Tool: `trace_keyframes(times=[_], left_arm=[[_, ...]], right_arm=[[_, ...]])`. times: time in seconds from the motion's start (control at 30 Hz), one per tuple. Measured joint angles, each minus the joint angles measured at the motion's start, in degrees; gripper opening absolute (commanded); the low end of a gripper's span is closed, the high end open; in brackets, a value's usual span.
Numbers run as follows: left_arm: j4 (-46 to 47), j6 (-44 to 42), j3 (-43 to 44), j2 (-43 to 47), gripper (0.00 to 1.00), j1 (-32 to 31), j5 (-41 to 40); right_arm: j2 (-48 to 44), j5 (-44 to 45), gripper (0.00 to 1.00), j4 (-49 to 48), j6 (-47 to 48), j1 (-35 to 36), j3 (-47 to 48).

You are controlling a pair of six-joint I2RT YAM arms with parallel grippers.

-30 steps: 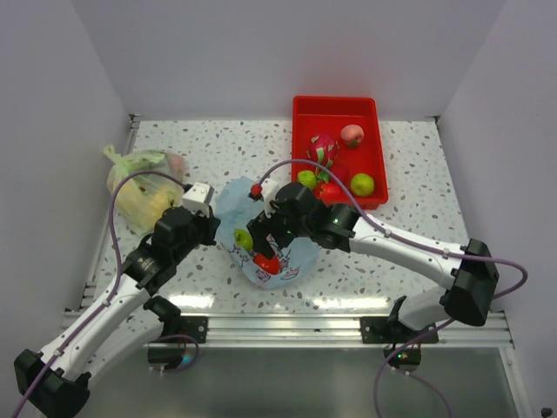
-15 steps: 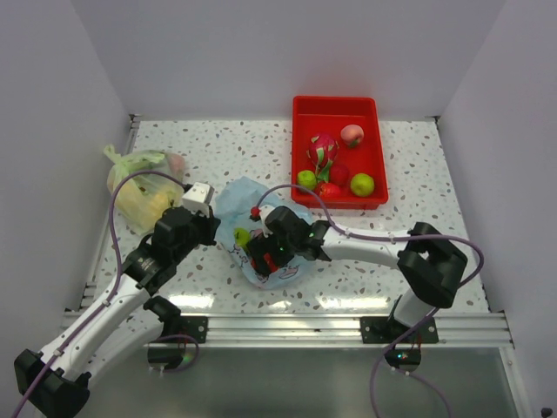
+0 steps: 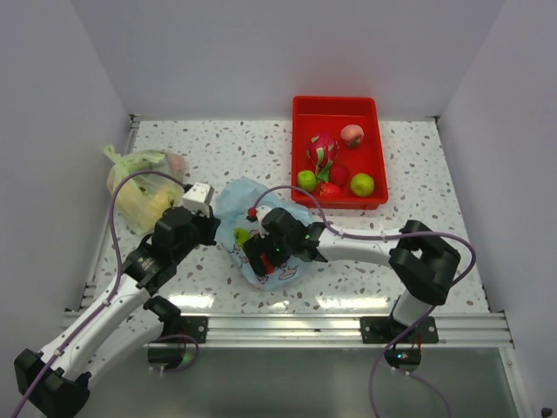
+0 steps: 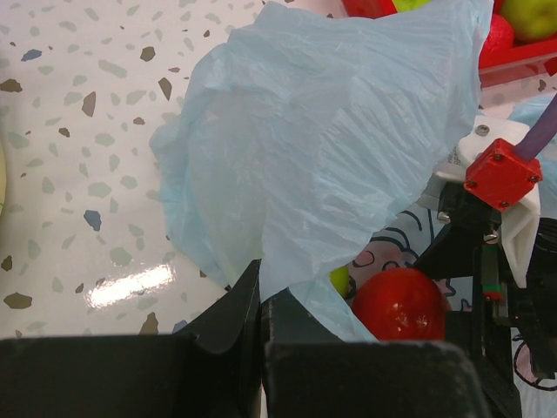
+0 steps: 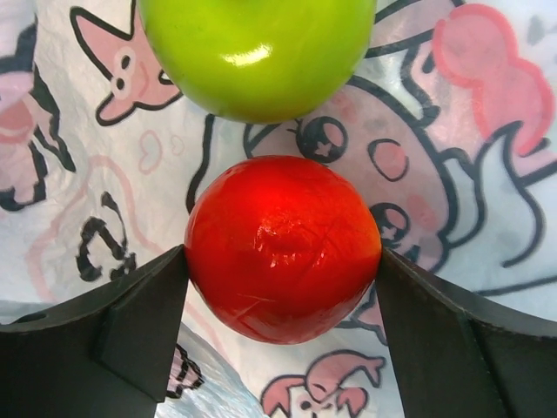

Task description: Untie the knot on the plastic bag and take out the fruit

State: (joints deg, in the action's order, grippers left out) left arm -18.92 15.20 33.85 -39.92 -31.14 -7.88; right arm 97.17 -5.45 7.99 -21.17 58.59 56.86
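Observation:
The light blue plastic bag point(image 3: 233, 197) lies open in the middle of the table, and its knot is hidden from every view. My left gripper point(image 4: 259, 280) is shut on the bag's raised edge point(image 4: 322, 139) and holds it up. Inside, on the printed plastic point(image 5: 452, 131), rest a red fruit point(image 5: 283, 248) and, just beyond it, a green fruit point(image 5: 257, 52). My right gripper point(image 5: 283, 261) reaches into the bag point(image 3: 261, 257), a finger pressed against each side of the red fruit point(image 4: 399, 303), which rests on the plastic.
A red tray point(image 3: 300, 131) at the back right holds a dragon fruit point(image 3: 322, 150), a peach point(image 3: 352, 135), two green fruits and two red ones. A yellow-green tied bag point(image 3: 144, 183) sits at the left, beside my left arm.
My right arm has folded in towards the bag, and its gripper has settled down round the red fruit. The left gripper has kept its hold and place.

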Motion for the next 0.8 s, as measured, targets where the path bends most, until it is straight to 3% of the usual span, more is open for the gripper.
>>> trace_keyframes(times=[0.2,0.8], left_arm=[[0.0,0.0,0.0,0.0,0.0,0.0,0.0],[0.0,0.0,0.0,-0.5,0.0,0.0,0.0]], right_arm=[[-4.8,3.6,0.62,2.8,1.6,0.0,0.0],[-24.9,13.9,0.66,8.8,11.1,-0.3,9.1]])
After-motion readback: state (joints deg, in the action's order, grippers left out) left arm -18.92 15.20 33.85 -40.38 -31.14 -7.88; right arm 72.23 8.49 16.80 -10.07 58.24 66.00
